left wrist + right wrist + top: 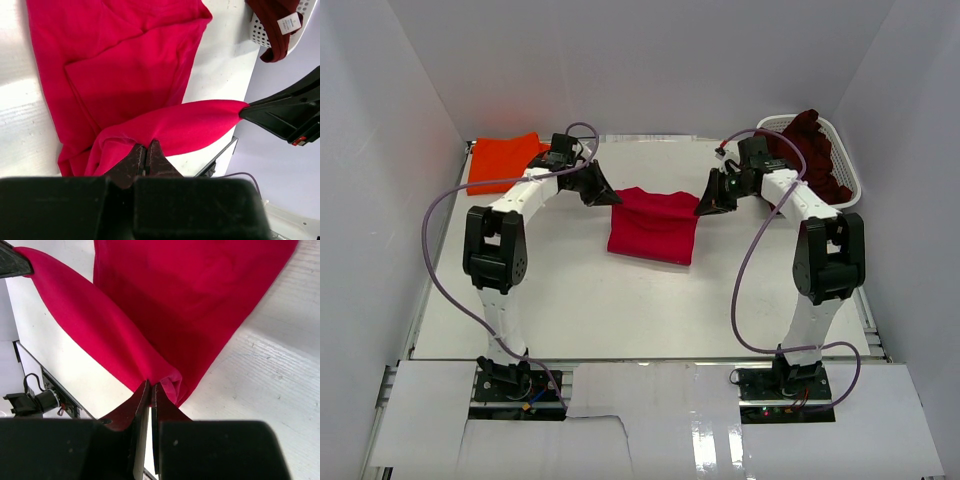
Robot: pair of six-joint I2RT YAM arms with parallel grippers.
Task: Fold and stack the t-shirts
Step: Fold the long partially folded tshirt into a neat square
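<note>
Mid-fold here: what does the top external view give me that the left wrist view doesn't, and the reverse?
Only top external: the vivid orange t-shirt lying at the table's far left, and both arms whole.

Only left wrist: the small white tag on the dark maroon t-shirt, and the left gripper seen shut on an edge of the crimson red t-shirt.

Both: that red edge stretched between the left gripper and the right gripper, and the maroon shirt in the white plastic lattice basket.
</note>
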